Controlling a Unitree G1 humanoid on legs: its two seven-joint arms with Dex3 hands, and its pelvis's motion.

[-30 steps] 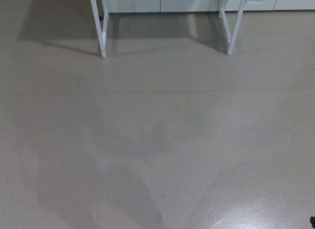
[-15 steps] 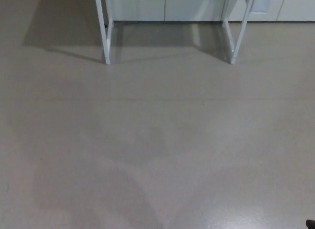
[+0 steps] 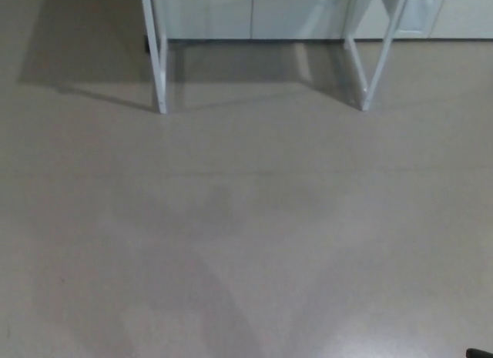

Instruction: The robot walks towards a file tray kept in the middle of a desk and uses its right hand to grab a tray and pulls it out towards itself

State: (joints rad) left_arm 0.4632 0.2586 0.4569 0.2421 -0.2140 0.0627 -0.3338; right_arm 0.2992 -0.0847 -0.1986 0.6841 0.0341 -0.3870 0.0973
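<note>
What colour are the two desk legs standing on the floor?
White. The two thin metal desk legs show best in the head view, against the plain grey-beige floor.

- A smooth grey-beige floor (image 3: 246, 219) fills almost the whole head view — bare, with soft shadows and a glossy patch at the lower right.
- Two white frame legs stand on it near the top: one left (image 3: 159, 73), one right (image 3: 362, 77).
</note>
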